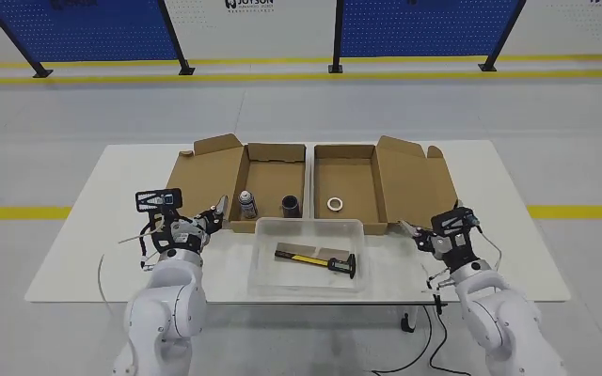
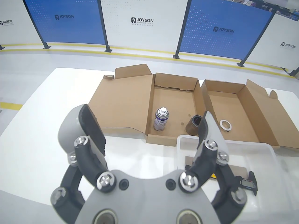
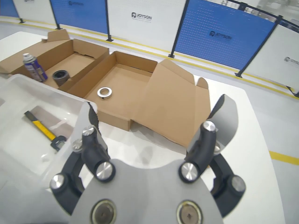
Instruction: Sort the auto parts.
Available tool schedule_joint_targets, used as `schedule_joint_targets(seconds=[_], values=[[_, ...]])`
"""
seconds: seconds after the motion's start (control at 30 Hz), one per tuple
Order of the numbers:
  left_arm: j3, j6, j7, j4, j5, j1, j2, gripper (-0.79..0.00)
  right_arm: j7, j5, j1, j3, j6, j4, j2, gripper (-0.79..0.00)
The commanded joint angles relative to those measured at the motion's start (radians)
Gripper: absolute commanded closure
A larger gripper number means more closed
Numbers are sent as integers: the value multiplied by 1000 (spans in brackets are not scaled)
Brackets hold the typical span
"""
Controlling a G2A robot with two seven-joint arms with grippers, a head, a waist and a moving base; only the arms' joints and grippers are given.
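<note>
My left fingers point(image 2: 91, 127) and right fingers point(image 3: 226, 113) spread open, empty, low in frame: spray can point(image 1: 246, 203) and dark sleeve point(image 1: 291, 204) sit in the centre-left box point(image 1: 275, 148), ring point(image 1: 334, 203) in the centre-right box point(image 1: 346, 148), and only the caliper point(image 1: 315, 258) and a flat brownish-grey piece in the clear tray point(image 1: 308, 222) at lower centre seem left to sort.

- White, glossy left arm point(image 1: 174, 305) and right arm point(image 1: 503, 315), with thin black cables point(image 1: 434, 331).
- The left pincer point(image 2: 144, 113) and right pincer point(image 3: 155, 102): silver plates point(image 2: 144, 199), black links point(image 2: 93, 157), shiny screws point(image 2: 106, 181), ribbed black pads point(image 2: 92, 127).
</note>
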Motion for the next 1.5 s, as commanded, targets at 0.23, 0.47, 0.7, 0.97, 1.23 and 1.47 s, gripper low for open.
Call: schedule_joint_targets(seconds=[0.23, 0.47, 0.7, 0.97, 1.23, 1.47], values=[[0, 0, 0, 0, 0, 0, 0, -785, 251, 23, 111, -129, -201, -81, 2, -785], [0, 0, 0, 0, 0, 0, 0, -785, 434, 170, 146, -183, -255, -86, 1, -785], [0, 0, 0, 0, 0, 0, 0, -785, 606, 314, 149, -161, -322, -58, 14, -785], [0, 0, 0, 0, 0, 0, 0, -785, 655, 389, 209, -136, -360, 12, 24, -785], [0, 0, 0, 0, 0, 0, 0, -785, 655, 389, 209, -136, -360, 12, 24, -785], [0, 0, 0, 0, 0, 0, 0, -785, 647, 377, 213, -134, -357, 8, 24, -785]])
